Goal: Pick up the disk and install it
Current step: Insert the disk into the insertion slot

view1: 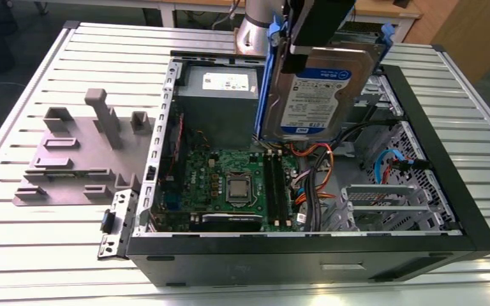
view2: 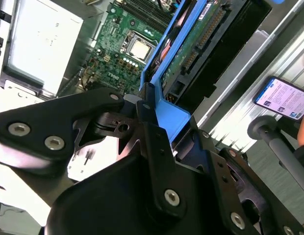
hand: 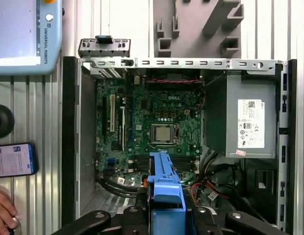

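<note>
The table [view1: 23, 255] has a light, ribbed top made of parallel slats. An open computer case [view1: 296, 262] lies on its side on the slats with its interior facing up. It takes up the middle and the exterior view's right. A grey slotted stand [view1: 66, 159] lies flat just beside the case, on the exterior view's left. In the first wrist view, a phone [hand: 14, 160] rests screen-up on the slats near the case's black wall.
</note>
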{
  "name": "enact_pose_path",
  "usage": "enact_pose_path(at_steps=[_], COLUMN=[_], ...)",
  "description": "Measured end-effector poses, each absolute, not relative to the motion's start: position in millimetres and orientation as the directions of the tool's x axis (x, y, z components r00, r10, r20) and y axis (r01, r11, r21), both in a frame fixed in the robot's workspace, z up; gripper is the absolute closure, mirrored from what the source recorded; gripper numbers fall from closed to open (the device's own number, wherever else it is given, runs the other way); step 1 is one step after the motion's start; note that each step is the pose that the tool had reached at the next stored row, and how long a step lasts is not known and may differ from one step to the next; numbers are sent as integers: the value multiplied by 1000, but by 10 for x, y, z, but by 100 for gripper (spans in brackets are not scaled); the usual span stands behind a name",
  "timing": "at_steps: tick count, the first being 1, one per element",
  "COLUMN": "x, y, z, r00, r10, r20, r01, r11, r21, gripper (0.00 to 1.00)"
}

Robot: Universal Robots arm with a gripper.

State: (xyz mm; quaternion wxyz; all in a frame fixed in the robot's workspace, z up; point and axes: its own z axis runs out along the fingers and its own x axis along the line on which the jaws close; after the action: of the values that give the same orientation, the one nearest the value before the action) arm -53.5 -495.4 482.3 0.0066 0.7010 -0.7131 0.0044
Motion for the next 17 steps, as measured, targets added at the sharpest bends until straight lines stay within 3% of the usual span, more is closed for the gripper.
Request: enact_pose_path(at_steps=[17], x=[-435], y=[-5173], z=[4810], r00=[-17], r10=[-1000], r20=[16], r01=[-1000], r11=[17], r21=[3], gripper=[64])
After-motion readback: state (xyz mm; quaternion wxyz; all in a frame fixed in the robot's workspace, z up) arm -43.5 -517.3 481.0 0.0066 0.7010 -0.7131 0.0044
